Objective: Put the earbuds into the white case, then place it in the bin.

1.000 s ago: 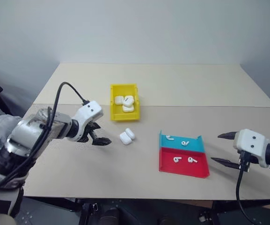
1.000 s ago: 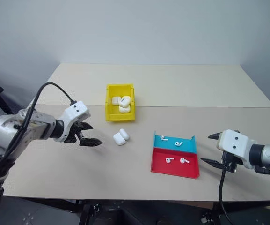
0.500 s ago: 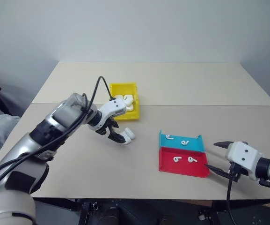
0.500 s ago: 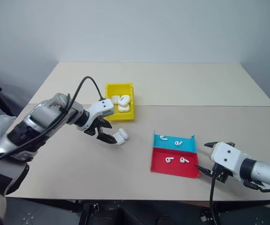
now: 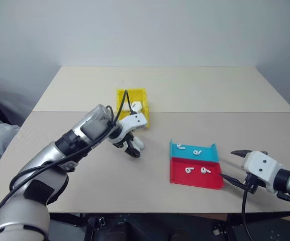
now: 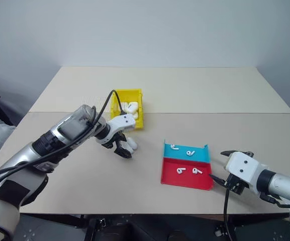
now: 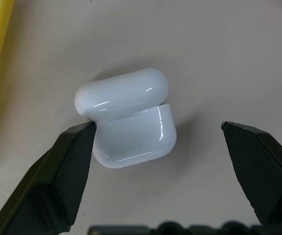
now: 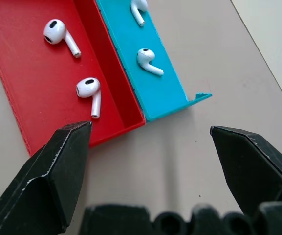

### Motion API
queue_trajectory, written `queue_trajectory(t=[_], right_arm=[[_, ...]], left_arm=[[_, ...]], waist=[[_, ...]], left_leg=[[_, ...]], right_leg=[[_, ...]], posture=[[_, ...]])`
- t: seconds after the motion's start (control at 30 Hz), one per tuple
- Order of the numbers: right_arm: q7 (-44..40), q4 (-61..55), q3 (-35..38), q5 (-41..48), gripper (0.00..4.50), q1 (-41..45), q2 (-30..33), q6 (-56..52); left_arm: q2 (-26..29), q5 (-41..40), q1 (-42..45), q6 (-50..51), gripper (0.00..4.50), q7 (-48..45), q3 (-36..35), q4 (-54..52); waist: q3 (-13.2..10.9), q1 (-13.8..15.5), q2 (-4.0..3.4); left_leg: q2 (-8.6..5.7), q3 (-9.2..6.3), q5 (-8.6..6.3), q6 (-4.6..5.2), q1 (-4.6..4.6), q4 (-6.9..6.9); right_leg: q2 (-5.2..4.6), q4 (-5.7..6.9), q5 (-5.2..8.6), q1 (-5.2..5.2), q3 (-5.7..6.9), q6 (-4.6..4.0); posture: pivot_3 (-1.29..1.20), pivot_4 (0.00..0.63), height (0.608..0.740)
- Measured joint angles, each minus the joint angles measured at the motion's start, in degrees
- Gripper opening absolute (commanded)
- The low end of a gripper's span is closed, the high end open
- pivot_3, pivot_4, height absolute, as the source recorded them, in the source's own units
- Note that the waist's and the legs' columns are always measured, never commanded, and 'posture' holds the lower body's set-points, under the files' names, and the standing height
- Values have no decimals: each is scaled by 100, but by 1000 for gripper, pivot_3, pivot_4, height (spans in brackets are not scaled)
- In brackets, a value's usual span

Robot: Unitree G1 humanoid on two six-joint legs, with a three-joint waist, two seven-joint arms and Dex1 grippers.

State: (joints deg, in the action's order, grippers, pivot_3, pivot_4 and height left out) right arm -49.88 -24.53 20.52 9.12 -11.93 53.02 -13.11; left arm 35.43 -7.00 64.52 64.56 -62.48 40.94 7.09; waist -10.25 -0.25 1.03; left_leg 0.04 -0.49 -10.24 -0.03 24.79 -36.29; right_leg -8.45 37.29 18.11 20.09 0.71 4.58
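A beige table (image 5: pixel 84 170) is seen from above, with the yellow bin (image 5: pixel 120 95) set toward its middle and already holding several white cases. Nearer the right arm, a blue-and-red tray (image 5: pixel 177 173) carries the earbuds (image 8: pixel 88 90), four in all, two to each half. The left gripper (image 7: pixel 155 142) is lowered over the white case (image 7: pixel 131 127), which lies on the bare table just beside the bin; its jaws are spread wide, one finger touching the case's side, nothing gripped. The right gripper (image 8: pixel 150 147) is held beside the tray, jaws likewise wide and empty. The glossy, rounded case could be nudged aside or squirted out if the off-centre jaws are closed unevenly.
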Motion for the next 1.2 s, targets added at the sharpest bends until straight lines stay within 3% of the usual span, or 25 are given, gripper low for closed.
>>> queue_trajectory(t=[0.47, 1.0, 1.1, 1.2], right_arm=[[13, 56, -166, -7, 4500, 165, -4, -11], [10, 55, -165, -7, 4500, 27, -3, -122], [10, 55, -166, -8, 4500, 31, -3, -137], [11, 55, -172, -9, 4500, 40, -3, -161]], left_arm=[[-192, 113, -87, -3, 4480, 188, 46, 295], [-202, 619, -212, -1093, 4480, -42, 102, 625], [-208, 680, -244, -1166, 3908, -97, 85, 668], [-210, 716, -246, -1239, 2964, -192, 75, 741]], waist=[[0, 6, 0], [0, 2, 0], [0, 5, 0], [0, 4, 0]], left_leg=[[0, 0, 0, 0, 0, -5], [0, 0, 0, 0, -1, -12], [-1, 0, 0, 1, 0, -15], [-1, -1, 0, 1, -1, -17]], right_leg=[[0, 9, 0, 2, 0, 0], [0, 24, 2, 4, -2, 3], [0, 24, 2, 3, -2, 3], [0, 27, 2, 4, -1, 3]], posture=[[0, 150, 740], [0, 150, 740], [0, 150, 740], [0, 150, 740]])
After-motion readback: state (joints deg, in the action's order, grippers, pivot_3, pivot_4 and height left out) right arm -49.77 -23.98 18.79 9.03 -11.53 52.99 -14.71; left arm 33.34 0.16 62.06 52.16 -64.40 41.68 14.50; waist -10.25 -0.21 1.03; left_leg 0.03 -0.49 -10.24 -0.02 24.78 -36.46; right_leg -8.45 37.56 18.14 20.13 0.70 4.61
